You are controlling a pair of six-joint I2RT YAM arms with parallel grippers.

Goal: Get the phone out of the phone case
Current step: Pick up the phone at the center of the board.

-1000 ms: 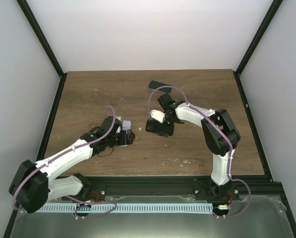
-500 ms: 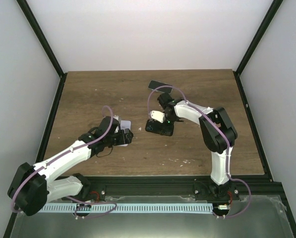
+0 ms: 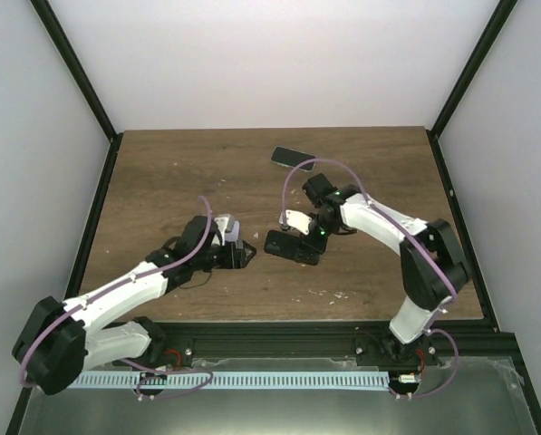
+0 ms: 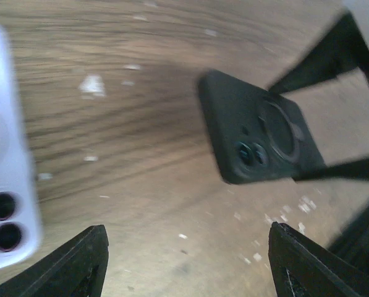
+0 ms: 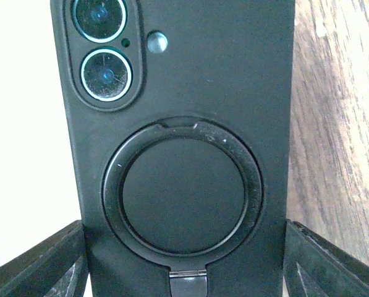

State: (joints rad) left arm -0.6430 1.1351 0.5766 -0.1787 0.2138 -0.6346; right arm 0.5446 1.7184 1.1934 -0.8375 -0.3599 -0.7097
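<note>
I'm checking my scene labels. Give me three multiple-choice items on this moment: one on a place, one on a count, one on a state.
1. The dark device lies: A) at the table's far side B) by the arm bases C) in a claw.
2. Lenses on the black case: A) one B) two C) four.
3. The left claw is: A) open, empty B) shut on the case C) out of view.
A, it lies beyond both arms; B, two lenses stacked in the right wrist view; A, bare table shows between its fingertips.
</note>
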